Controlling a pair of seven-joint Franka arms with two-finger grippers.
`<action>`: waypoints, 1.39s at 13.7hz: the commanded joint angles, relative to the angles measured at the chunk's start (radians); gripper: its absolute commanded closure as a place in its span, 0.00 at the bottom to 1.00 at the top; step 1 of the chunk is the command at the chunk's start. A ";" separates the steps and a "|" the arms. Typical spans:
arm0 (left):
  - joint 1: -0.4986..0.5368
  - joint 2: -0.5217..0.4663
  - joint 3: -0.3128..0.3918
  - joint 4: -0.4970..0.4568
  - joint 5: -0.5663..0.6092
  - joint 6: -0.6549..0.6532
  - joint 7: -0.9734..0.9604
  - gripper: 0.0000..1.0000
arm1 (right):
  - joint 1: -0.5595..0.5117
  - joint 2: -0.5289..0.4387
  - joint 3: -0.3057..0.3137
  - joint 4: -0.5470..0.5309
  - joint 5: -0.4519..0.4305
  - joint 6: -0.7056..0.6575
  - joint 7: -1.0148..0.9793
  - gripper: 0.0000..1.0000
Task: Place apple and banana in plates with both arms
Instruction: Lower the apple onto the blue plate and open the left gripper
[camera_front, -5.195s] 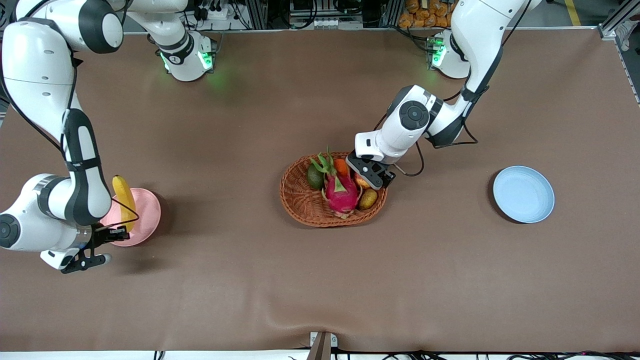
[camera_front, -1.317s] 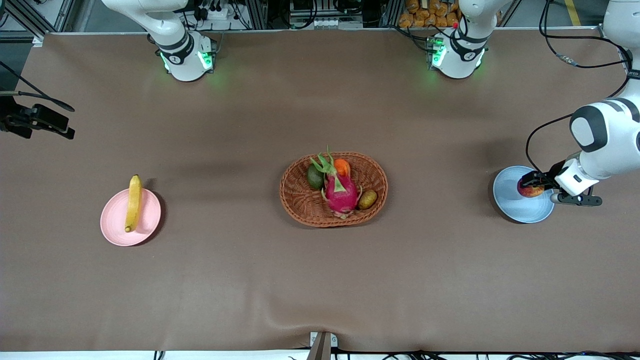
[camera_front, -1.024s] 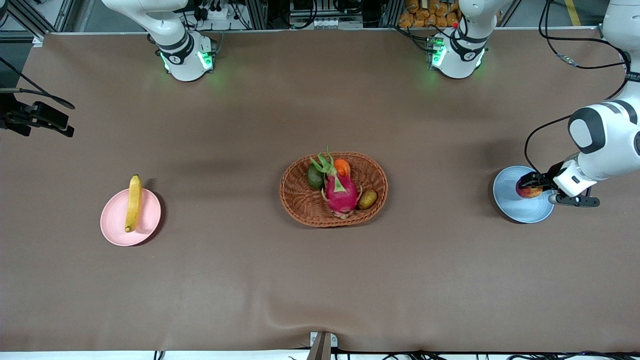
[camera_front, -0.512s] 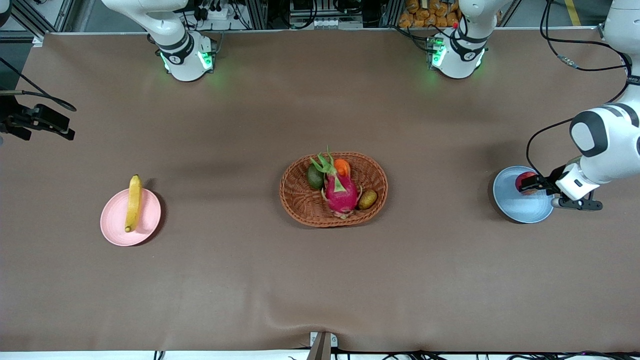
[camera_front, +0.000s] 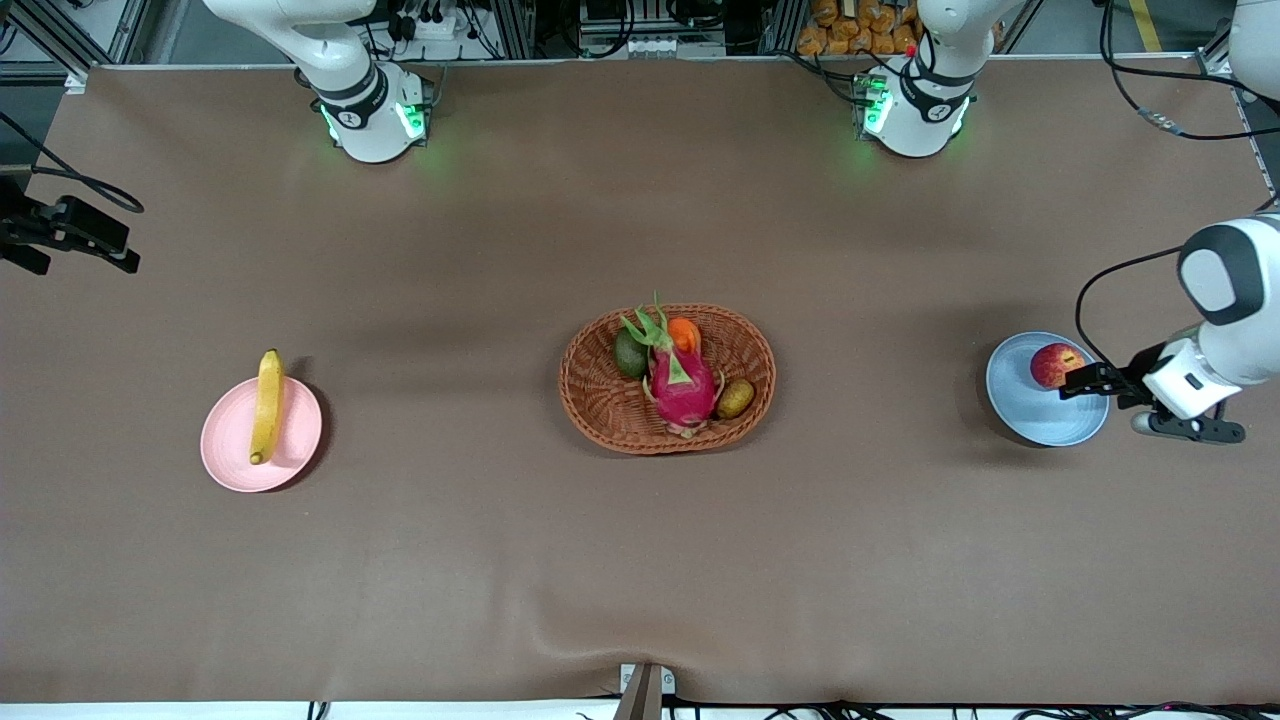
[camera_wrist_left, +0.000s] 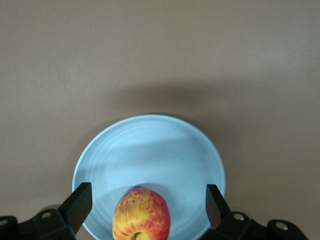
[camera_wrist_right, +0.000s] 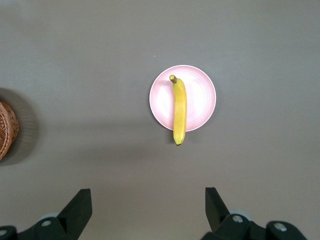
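Note:
The red and yellow apple (camera_front: 1057, 365) sits on the light blue plate (camera_front: 1040, 420) at the left arm's end of the table. My left gripper (camera_front: 1078, 381) is open well above the plate's rim, beside the apple and not touching it. In the left wrist view the apple (camera_wrist_left: 141, 215) lies on the plate (camera_wrist_left: 150, 145) between the spread fingers (camera_wrist_left: 79, 202). The banana (camera_front: 266, 405) lies across the pale pink plate (camera_front: 300, 445). My right gripper (camera_front: 110, 245) is open and empty, raised over the table's right-arm end. Its wrist view shows the banana (camera_wrist_right: 178, 110) on the pink plate (camera_wrist_right: 202, 95).
An oval wicker basket (camera_front: 610, 415) stands mid-table with a pink dragon fruit (camera_front: 683, 385), an avocado (camera_front: 630, 353), an orange (camera_front: 684, 333) and a kiwi (camera_front: 737, 398). Its edge shows in the right wrist view (camera_wrist_right: 7, 131).
My left gripper carried the apple from the basket to the blue plate, opened, let it go and drew back off it. The right arm left the banana on the pink plate and lifted away.

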 joint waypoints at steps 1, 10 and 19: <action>0.003 -0.002 -0.022 0.078 0.021 -0.080 0.001 0.00 | 0.012 -0.016 0.013 0.022 -0.020 -0.046 0.001 0.00; -0.099 -0.029 -0.010 0.150 0.018 -0.179 -0.061 0.00 | -0.007 -0.010 0.015 0.023 -0.029 -0.051 -0.012 0.00; -0.544 -0.171 0.419 0.260 -0.034 -0.371 -0.132 0.00 | -0.007 -0.042 -0.013 0.023 -0.023 -0.056 -0.013 0.00</action>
